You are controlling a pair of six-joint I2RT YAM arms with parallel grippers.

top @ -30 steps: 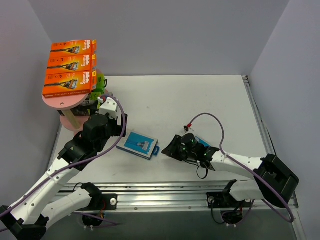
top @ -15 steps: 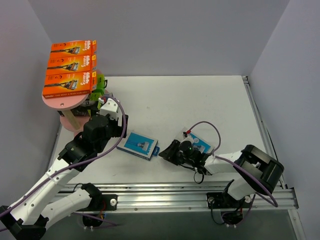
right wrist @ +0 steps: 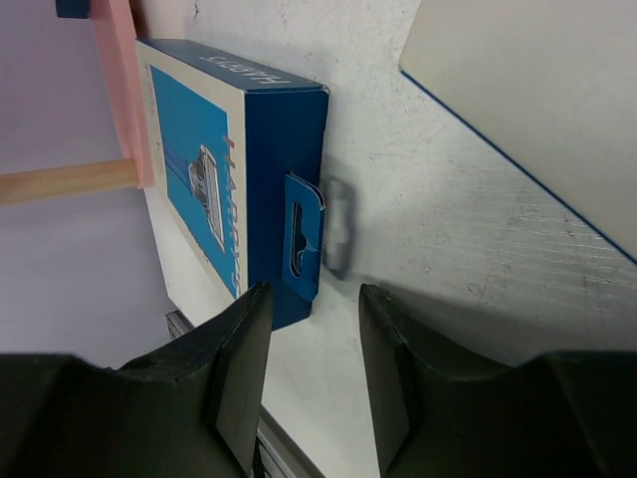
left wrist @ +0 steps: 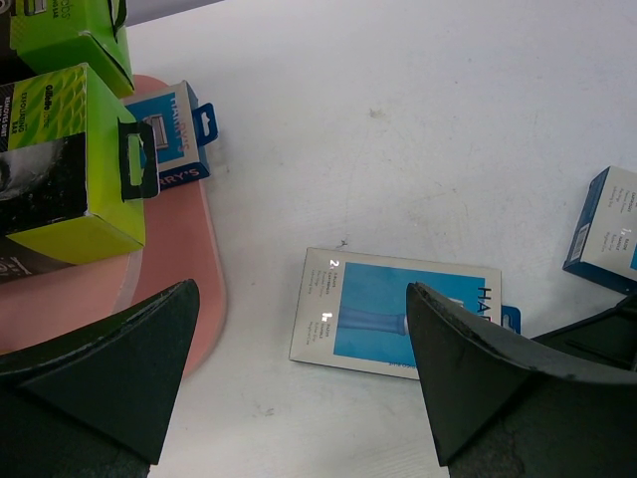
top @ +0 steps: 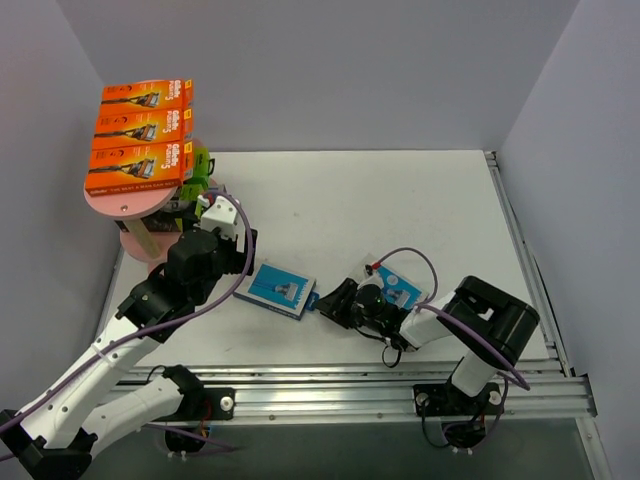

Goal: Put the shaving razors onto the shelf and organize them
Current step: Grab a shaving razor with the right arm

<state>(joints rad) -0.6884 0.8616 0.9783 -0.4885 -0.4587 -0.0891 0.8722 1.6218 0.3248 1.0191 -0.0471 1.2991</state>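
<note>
- Now, vs a sec ago: the right gripper (top: 332, 300) has slid left over the tabletop (top: 400, 200) twd the blue pack (top: 278, 289) at frame centre, arm folded in tighter.
- Its jaws are spread a little, empty, lined up on the pack's hang tab (right wrist: 304, 234), not touching yet.
- The left gripper (left wrist: 299, 299) hasn't moved; jaws spread wide, holding nothing.
- On the shelf (top: 125, 205), upper left: 3 orange packs (top: 140, 125) up top, black-lime packs (left wrist: 60, 169) on a lower board.
- Means: prob. this blue pack is the next pick; a second blue pack (top: 402, 287) by the right arm waits.
</note>
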